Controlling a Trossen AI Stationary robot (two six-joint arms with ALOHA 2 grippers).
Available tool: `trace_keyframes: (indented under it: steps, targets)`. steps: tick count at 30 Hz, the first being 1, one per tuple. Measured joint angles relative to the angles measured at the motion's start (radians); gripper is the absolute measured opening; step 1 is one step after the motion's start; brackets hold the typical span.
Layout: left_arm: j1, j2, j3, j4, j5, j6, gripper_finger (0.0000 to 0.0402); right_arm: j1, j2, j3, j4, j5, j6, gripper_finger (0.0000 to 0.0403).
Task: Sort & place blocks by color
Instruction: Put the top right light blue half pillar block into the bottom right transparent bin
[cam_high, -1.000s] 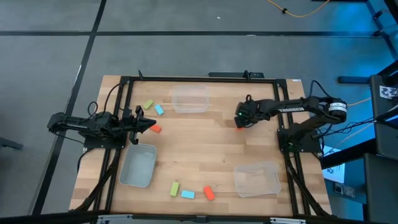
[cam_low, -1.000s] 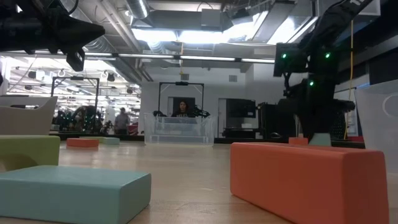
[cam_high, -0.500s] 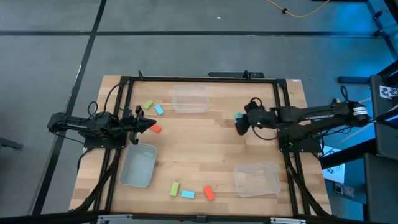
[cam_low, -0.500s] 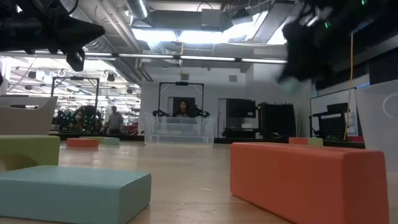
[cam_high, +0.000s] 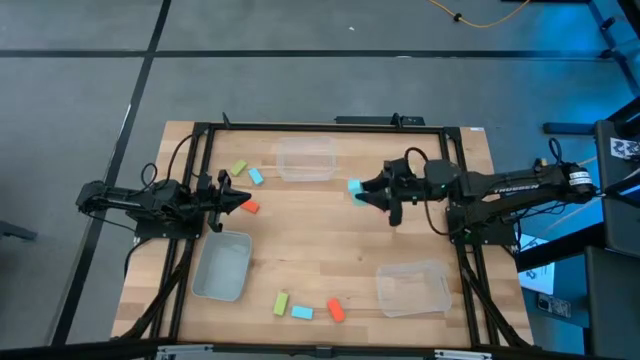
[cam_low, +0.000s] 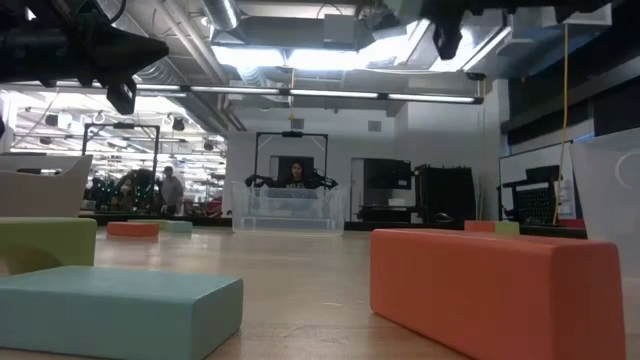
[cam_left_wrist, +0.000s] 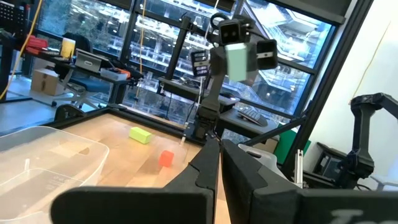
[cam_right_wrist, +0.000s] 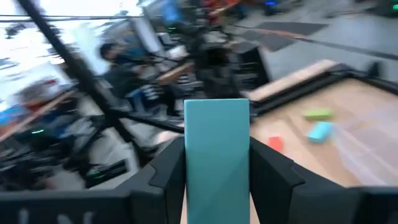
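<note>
My right gripper (cam_high: 364, 190) is shut on a light blue block (cam_high: 354, 187) and hangs in the air over the table's middle right; the left wrist view shows that block (cam_left_wrist: 238, 59) high above the wood. My left gripper (cam_high: 238, 203) hovers shut beside an orange-red block (cam_high: 250, 207). A yellow-green block (cam_high: 238, 168) and a light blue one (cam_high: 256, 176) lie flat just beyond it. Three more blocks, yellow-green (cam_high: 281, 302), light blue (cam_high: 301, 312) and orange-red (cam_high: 336, 310), lie near the near edge. A yellow-green (cam_left_wrist: 141, 134) and an orange-red block (cam_left_wrist: 166, 158) lie below the right arm. My right gripper pinches the light blue block (cam_right_wrist: 217, 149) between its two fingers (cam_right_wrist: 169, 168), one on each long side (cam_right_wrist: 191, 177). The block's free end (cam_right_wrist: 217, 112) sticks out past the fingertips. The fingers lie roughly level, pointing toward the table's left. The block is lifted clear of the table.
Two clear bins and a grey one stand on the table: one near the far edge (cam_high: 305, 160), one near the left (cam_high: 222, 265), one near the right (cam_high: 413, 288). A black frame (cam_high: 200, 160) runs round the tabletop. A person (cam_low: 293, 174) sits in the room beyond.
My right gripper has risen from the table with the light blue block, tipped from pointing down to roughly level, and shifted toward the table's left. The block has been lifted clear. In the low view the arm has climbed to the picture's top.
</note>
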Motion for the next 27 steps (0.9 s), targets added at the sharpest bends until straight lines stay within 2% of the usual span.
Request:
trace_keyframes:
  steps: [18, 23, 27]
  targets:
    - [0.0, 0.0, 0.0, 0.005, -0.004, 0.0, 0.0011, 0.014, 0.001, 0.0, -0.043, -0.012, -0.046, 0.0138]
    - [0.0, 0.0, 0.0, 0.047, -0.066, -0.055, 0.0011, 0.014, 0.001, 0.0, -0.043, -0.012, -0.043, 0.0138]
    - [0.0, 0.03, 0.031, 0.142, -0.1, -0.008, 0.0011, 0.014, 0.001, 0.0, -0.042, -0.012, -0.047, 0.0138]
